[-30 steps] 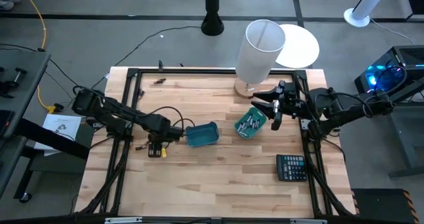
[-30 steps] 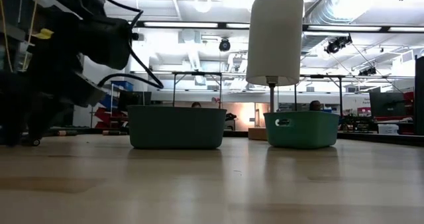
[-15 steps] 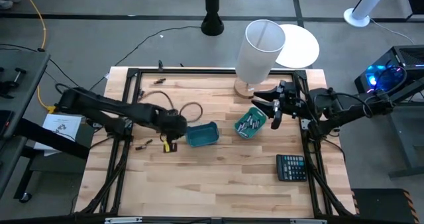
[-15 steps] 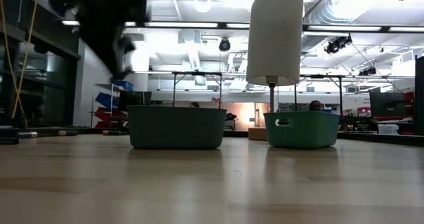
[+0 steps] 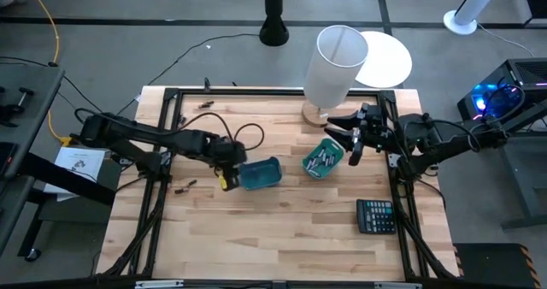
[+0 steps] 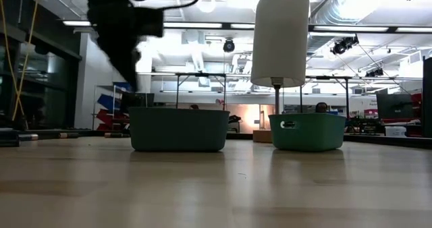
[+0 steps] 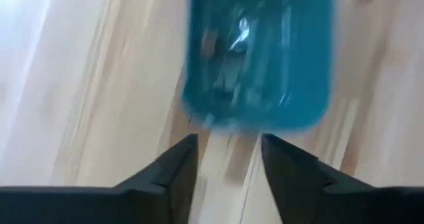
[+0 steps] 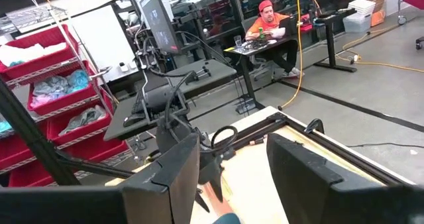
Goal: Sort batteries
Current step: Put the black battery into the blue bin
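Observation:
A blue bin (image 5: pixel 261 173) stands mid-table, and a green bin (image 5: pixel 323 159) to its right holds several silvery batteries (image 5: pixel 321 158). A few small dark batteries lie loose on the wood at the left (image 5: pixel 182 187) and by the far edge (image 5: pixel 203 104). My left gripper (image 5: pixel 226 178) hangs above the table at the blue bin's left end. In the left wrist view its fingers (image 7: pixel 228 144) stand open with nothing between them, and the blue bin (image 7: pixel 258 58) shows blurred just ahead. My right gripper (image 5: pixel 350 137) waits level and open (image 8: pixel 232 151) above the green bin's far right side.
A tall white cylinder (image 5: pixel 336 62) on a wooden foot stands at the far edge behind the green bin. A black calculator (image 5: pixel 374 215) lies at the near right. Black frame rails (image 5: pixel 162 144) border the table. A person (image 8: pixel 268 22) sits at a desk beyond it.
My left gripper has risen from the loose batteries at the table's left. It has moved toward the right edge to the blue bin's left end, tipping to point more steeply down. The bins have not moved.

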